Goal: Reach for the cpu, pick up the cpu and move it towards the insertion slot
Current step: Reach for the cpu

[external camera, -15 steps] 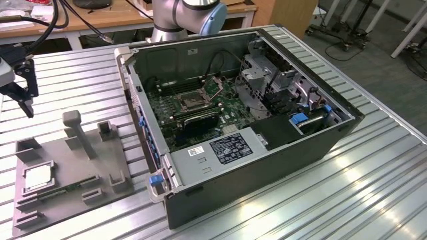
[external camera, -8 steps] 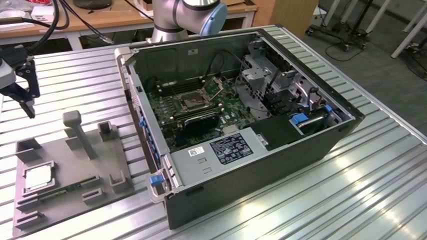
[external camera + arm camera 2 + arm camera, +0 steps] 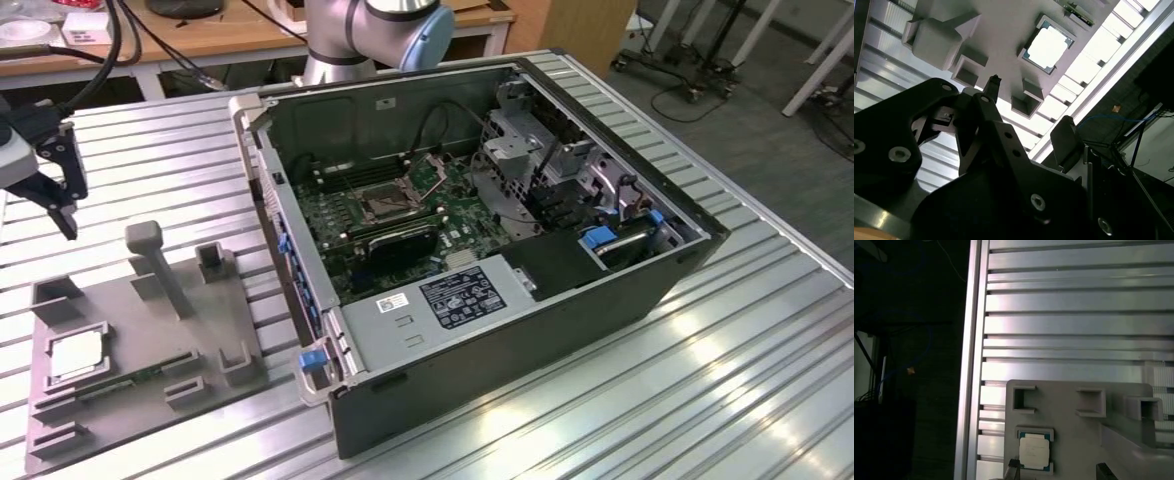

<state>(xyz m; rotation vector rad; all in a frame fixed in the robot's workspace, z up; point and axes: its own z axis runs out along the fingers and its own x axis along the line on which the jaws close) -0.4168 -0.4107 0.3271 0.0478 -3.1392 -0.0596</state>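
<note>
exterior view, near to far. on the slatted aluminium surface (image 3: 747, 380), near and at the exterior view's left, lies a grey moulded fixture (image 3: 147, 340) with raised blocks and pockets. the cpu (image 3: 74, 358) lies flat in a square pocket by the fixture's left edge, about midway along it, silvery face up; any marking on it is too faint to read. a green memory stick (image 3: 127, 380) lies just beside it, toward the exterior view's right.

right of the fixture an open computer case (image 3: 534, 330) lies on its side. its near metal cover bears a large dark label (image 3: 461, 295) and a small white label (image 3: 396, 303), both with print too small to make out. a blue latch (image 3: 316, 360) sits at its near left corner.

farther in, on the green board, the insertion slot (image 3: 383, 203) shows a silvery frame around a dark centre, well apart from the cpu.

the tool (image 3: 1058, 466) hangs above the fixture at the far left, its fingers spread, holding nothing and apart from the cpu. the arm's base (image 3: 367, 30) stands at the far edge.
</note>
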